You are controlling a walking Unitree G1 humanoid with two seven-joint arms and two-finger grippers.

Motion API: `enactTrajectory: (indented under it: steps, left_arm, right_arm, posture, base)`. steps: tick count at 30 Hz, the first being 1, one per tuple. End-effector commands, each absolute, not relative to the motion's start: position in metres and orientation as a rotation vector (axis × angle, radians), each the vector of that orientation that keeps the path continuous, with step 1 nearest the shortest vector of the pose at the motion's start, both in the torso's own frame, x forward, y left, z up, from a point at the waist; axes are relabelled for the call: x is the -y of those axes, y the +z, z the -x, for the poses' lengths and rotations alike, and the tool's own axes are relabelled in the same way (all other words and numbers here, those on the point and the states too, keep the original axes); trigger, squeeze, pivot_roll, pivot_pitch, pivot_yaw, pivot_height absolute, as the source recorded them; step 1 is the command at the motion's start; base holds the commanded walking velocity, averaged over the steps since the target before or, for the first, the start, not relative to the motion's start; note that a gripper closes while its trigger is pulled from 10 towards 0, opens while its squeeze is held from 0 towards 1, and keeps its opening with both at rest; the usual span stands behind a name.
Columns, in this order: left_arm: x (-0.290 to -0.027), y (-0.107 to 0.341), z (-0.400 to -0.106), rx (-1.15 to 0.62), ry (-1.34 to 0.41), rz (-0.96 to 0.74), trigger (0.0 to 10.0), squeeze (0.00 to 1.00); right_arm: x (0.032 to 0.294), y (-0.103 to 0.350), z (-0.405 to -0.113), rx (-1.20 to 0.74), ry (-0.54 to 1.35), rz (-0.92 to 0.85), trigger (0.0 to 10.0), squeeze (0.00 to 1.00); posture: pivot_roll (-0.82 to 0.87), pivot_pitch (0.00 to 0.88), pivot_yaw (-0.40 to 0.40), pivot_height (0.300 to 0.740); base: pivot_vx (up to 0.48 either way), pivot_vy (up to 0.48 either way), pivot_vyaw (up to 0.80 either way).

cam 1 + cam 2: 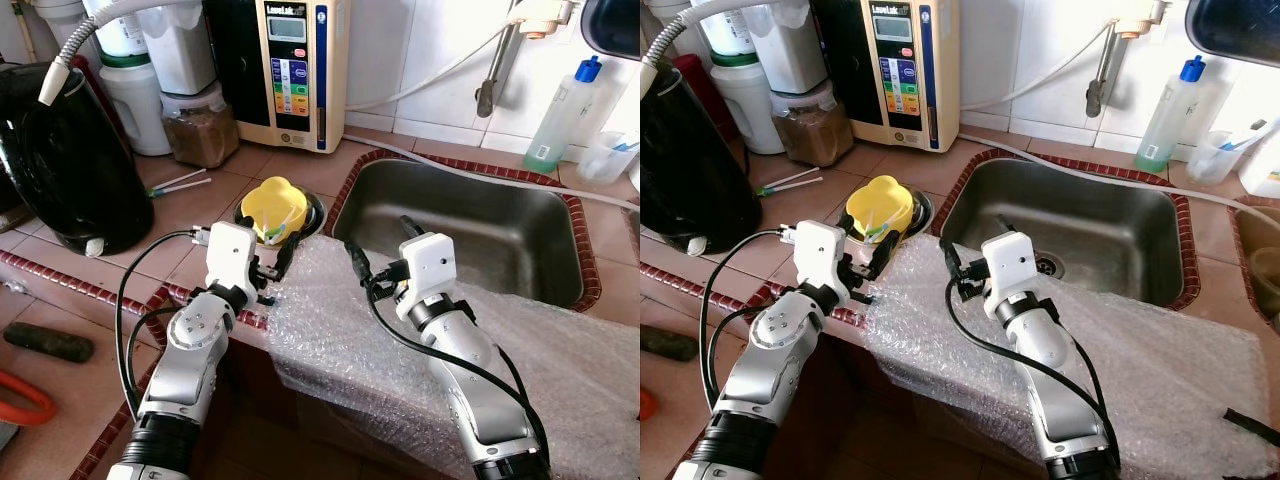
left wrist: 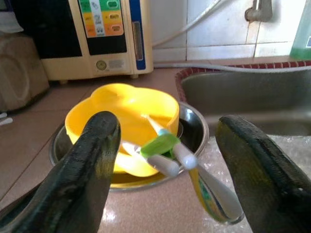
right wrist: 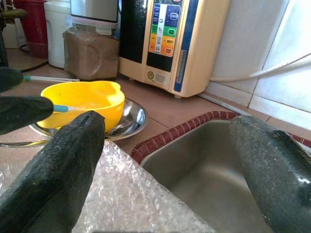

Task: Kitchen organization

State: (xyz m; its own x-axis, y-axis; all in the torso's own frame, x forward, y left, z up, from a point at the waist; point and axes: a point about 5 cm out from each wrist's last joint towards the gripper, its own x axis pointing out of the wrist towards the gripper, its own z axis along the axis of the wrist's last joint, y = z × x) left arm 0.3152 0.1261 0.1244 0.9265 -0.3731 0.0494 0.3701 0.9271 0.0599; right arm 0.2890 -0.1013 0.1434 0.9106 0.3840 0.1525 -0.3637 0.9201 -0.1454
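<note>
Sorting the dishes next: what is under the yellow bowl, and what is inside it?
The yellow bowl sits in a shallow steel dish on the counter. Toothbrush-like utensils lean out over its rim. The bowl's bottom is hidden.

The left hand [image 1: 281,252], fingers spread, faces the yellow plastic bowl [image 1: 272,203] in its shallow steel dish [image 2: 194,128] at twelve o'clock. Toothbrushes [image 2: 167,150] jut towards it. At three o'clock, bubble wrap [image 1: 330,330] and the steel sink [image 1: 480,225] lie open.
</note>
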Motion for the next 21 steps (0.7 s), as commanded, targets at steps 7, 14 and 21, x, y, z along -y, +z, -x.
enactTrajectory:
  steps: [7, 14, 21]
  left_arm:
    - [-0.1251, 0.1229, -0.3166, 0.052, -0.393, -0.076, 0.0, 0.0]
    - [-0.127, 0.1203, -0.3166, 0.049, -0.383, -0.097, 0.0, 0.0]
    - [-0.1324, 0.1182, -0.3162, 0.04, -0.358, -0.115, 0.0, 0.0]
  right_arm:
    - [0.0982, 0.1452, -0.2882, 0.182, 0.402, 0.108, 10.0, 0.0]
    - [0.098, 0.1448, -0.2882, 0.18, 0.404, 0.11, 10.0, 0.0]
    - [0.0969, 0.1443, -0.2888, 0.178, 0.405, 0.11, 10.0, 0.0]
  posture:
    - [0.02, 0.0, 0.053, 0.74]
    - [0.02, 0.0, 0.051, 0.74]
    - [0.03, 0.0, 0.05, 0.74]
  base:
    - [0.0, 0.0, 0.0]
    - [0.0, 0.0, 0.0]
    - [0.0, 0.0, 0.0]
